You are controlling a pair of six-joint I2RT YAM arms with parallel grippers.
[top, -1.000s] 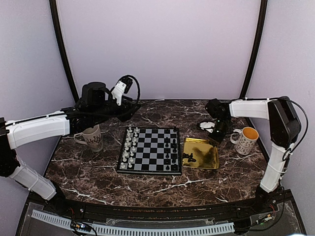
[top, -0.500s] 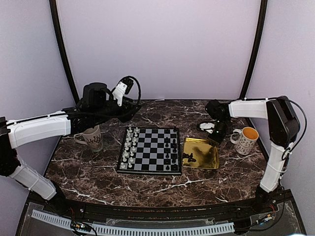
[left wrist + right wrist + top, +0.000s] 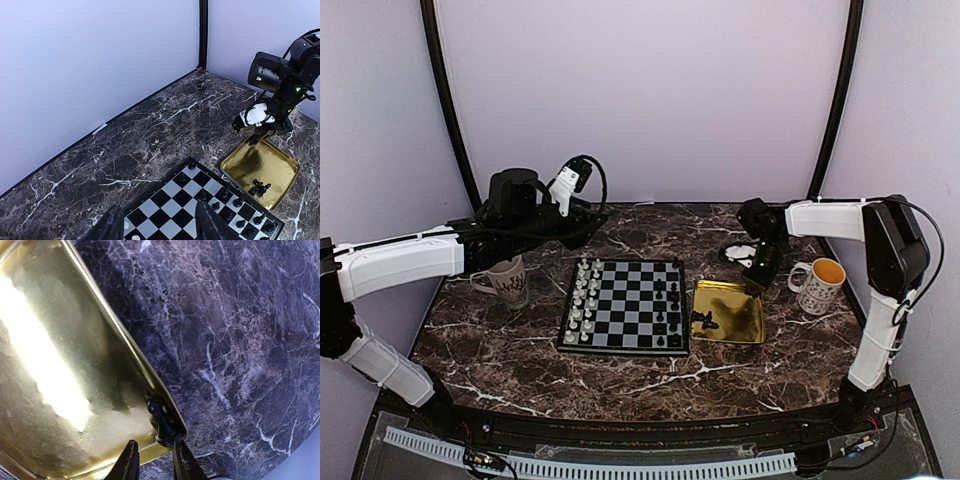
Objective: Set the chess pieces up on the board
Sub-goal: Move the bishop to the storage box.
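The board (image 3: pixel 625 305) lies mid-table, with pale chess pieces (image 3: pixel 582 300) on its left columns and black ones (image 3: pixel 672 310) on its right. A few more black pieces (image 3: pixel 703 321) lie in the gold tray (image 3: pixel 728 312). In the right wrist view one black piece (image 3: pixel 162 420) lies in the tray's (image 3: pixel 60 365) corner. My right gripper (image 3: pixel 154 462) is open only narrowly, its tips just short of that piece's base. My left gripper (image 3: pixel 162 227) hovers open and empty above the board's (image 3: pixel 200 200) far edge.
A patterned mug (image 3: pixel 507 280) stands left of the board. A white mug with a yellow inside (image 3: pixel 818 285) stands right of the tray. The enclosure's back wall runs close behind the table.
My right gripper has shifted slightly towards the back of the table at the tray's far corner. The left arm has barely moved.
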